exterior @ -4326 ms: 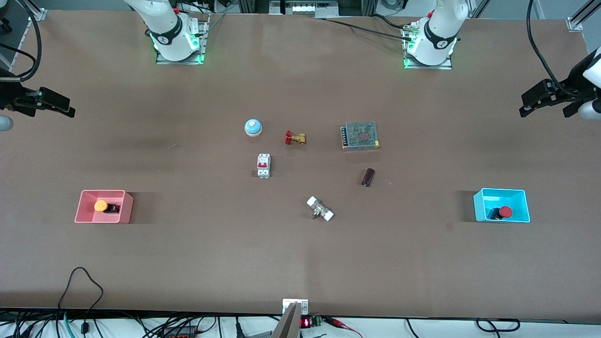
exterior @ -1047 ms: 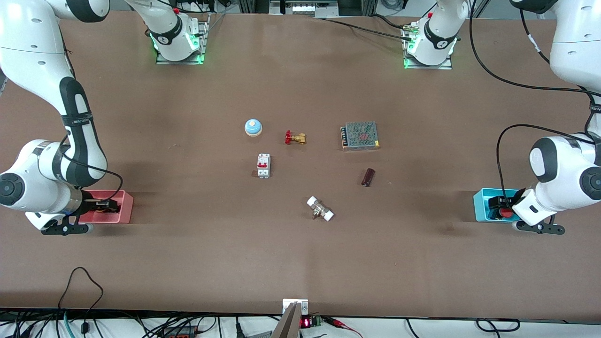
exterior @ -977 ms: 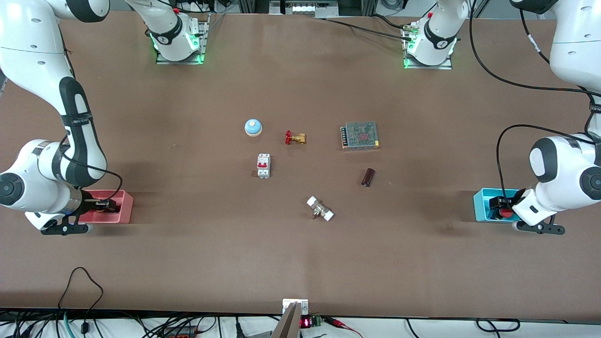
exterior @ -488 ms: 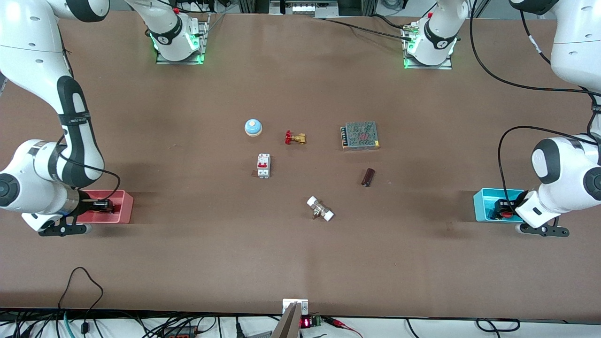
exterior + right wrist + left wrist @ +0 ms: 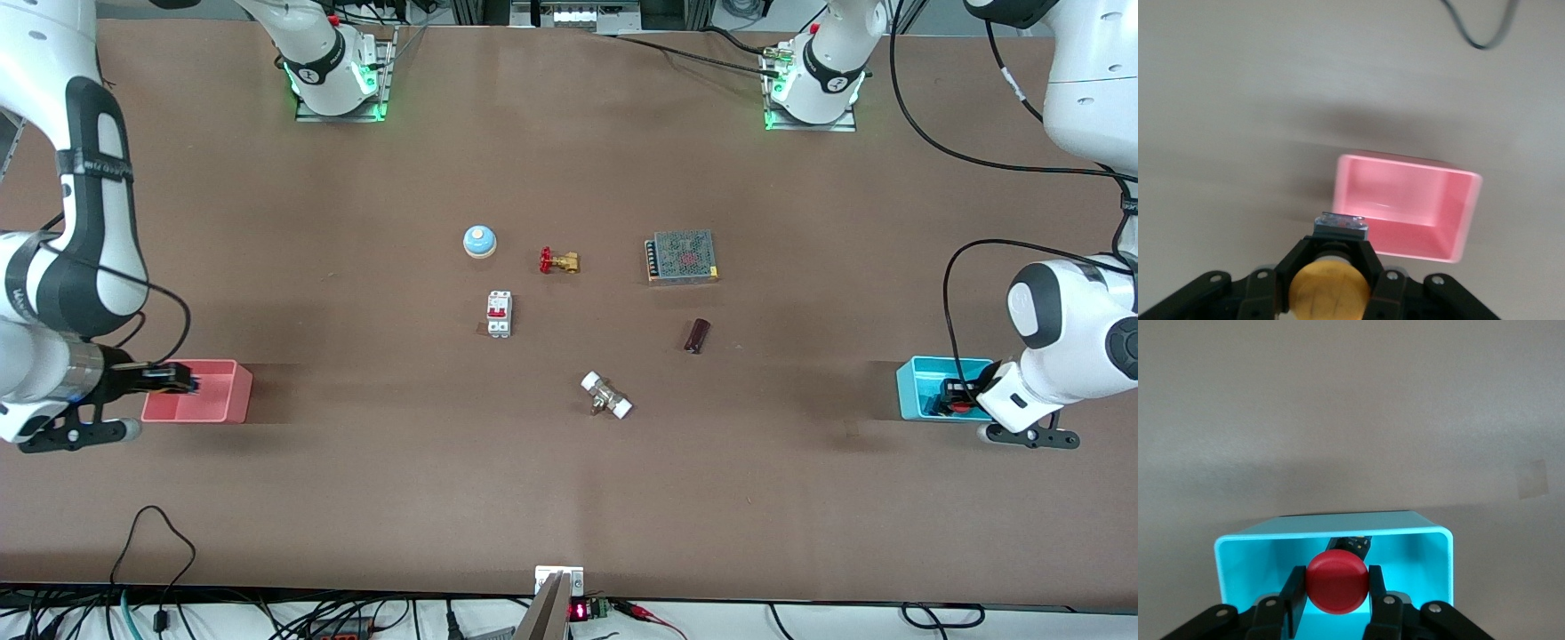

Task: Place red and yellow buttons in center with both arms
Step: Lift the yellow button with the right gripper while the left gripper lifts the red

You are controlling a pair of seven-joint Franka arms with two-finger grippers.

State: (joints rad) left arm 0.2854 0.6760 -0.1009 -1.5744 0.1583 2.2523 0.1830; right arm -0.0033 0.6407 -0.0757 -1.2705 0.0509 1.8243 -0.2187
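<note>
My right gripper is shut on the yellow button and holds it in the air over the edge of the pink tray. In the right wrist view the pink tray is empty. My left gripper is down in the cyan tray, shut on the red button. In the left wrist view both fingers press the round red cap, and the black body points toward the tray's wall.
On the brown tabletop between the trays lie a blue bell, a red-handled brass valve, a mesh-topped power supply, a white circuit breaker, a dark cylinder and a white-ended fitting.
My right gripper has risen out of the pink tray with the yellow button, leaving the tray empty. My left gripper has settled on the red button and stays in the cyan tray.
</note>
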